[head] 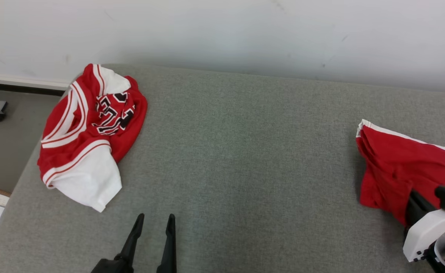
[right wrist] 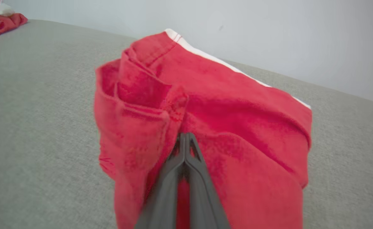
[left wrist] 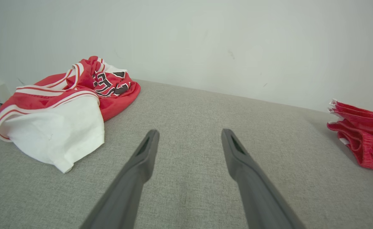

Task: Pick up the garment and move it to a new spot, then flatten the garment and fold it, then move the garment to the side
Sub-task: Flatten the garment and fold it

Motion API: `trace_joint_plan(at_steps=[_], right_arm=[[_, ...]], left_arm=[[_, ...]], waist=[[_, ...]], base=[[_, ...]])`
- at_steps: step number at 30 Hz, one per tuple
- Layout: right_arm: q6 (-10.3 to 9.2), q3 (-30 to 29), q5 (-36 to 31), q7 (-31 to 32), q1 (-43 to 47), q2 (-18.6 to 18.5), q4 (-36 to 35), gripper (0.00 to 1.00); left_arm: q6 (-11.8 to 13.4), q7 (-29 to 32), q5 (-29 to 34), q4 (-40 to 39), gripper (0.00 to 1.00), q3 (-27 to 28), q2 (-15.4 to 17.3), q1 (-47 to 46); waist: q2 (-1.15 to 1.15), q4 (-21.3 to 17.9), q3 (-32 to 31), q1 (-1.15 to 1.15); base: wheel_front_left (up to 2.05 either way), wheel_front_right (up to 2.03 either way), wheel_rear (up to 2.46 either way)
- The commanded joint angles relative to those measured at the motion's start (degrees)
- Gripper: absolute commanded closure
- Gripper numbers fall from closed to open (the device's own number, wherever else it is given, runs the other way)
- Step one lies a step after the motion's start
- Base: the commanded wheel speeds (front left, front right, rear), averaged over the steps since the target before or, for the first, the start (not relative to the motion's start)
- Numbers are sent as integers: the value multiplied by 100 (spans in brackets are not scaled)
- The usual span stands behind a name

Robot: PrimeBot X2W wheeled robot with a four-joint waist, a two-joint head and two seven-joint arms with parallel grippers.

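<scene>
Found the red soft-knit garment with a white edge stripe (head: pixel 400 167) at the far right of the grey woven padded surface (head: pixel 245 159), bunched in several layers.

Saw the right gripper (right wrist: pixel 184 140) with both dark fingers pressed together on a fold of that red cloth, near its lower edge. Judged the pinch on a bunched fold as a way to take several layers at once and carry the stack as 1 piece.

Noted the left gripper (head: pixel 154 222) spread wide, holding nothing, low over bare surface at the near middle. Probably parked there to keep clear of the cloth.

Logged a 2nd piece, a crumpled red-and-white jersey with black lettering (head: pixel 90 129), at the far left, well apart from both grippers.

Hidden or unclear:
- Cannot tell how many layers sit between the fingers, with cloth folded close around the tips in the right wrist view.
- Cannot tell whether the garment is lifted or resting on the surface; the right wrist view is slightly blurred.
- Lost the garment's near right corner behind the pale forearm (head: pixel 427 231) in the head view.
- Cannot read the jersey lettering, crumpled in on itself.
</scene>
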Motion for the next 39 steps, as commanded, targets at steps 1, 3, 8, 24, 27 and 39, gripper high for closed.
trace_joint_plan(at_steps=[1,3,8,24,27,39], right_arm=[[-12,106,116,-37,14,0,-56,100],[-12,370,219,-42,98,-47,-163,100],[-12,950,390,-103,210,-78,-396,100],[-12,1346,576,-425,337,99,-404,100],[-12,1056,576,-571,561,1,-578,52],[-12,-1213,-289,-751,1918,-1,-1576,0]], left_arm=[[23,-4,-32,-25,0,7,18,26],[35,-4,-53,-31,0,-7,18,59],[59,-4,-89,-30,0,-23,18,136],[59,-4,-113,43,0,73,19,323],[39,-4,-70,77,0,155,19,411],[-107,-4,102,164,0,446,19,811]], waist=[[0,28,-41,0],[0,51,-91,0],[0,83,-205,0],[0,-244,-607,0],[0,-368,-792,0],[0,-835,-1168,0]], base=[[0,0,0],[0,0,0],[0,0,0],[0,0,0],[0,0,0],[0,0,0]])
